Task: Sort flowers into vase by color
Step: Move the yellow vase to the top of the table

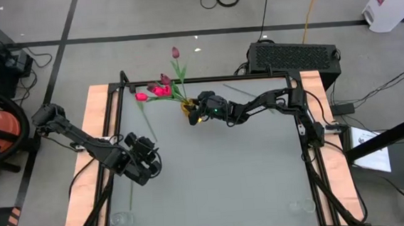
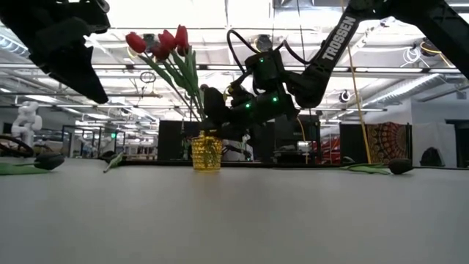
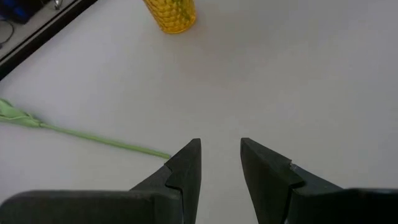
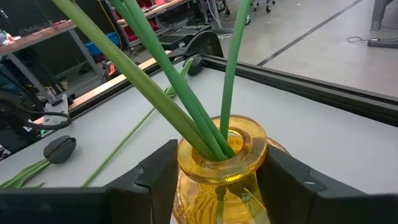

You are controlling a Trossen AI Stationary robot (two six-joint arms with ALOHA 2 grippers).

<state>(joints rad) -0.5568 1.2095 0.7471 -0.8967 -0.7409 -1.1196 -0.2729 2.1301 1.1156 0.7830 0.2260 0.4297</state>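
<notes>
Right tool point(image 4: 217, 180) clamps the yellow vase point(image 4: 219, 163) near the surface's far edge; tulips point(image 1: 159, 89) stand in it. One stem point(image 3: 93, 138) lies near the left edge. Left tool point(image 3: 221, 163) released, holding nothing, front-left.

My right gripper point(image 4: 214, 180), in matt black plastic, is pressing against a glossy, bumpy amber glass vase point(image 4: 217, 174). Smooth plastic-looking green stems point(image 4: 180, 93) are rising over the matt grey table point(image 1: 220, 169), wood-edged.
</notes>
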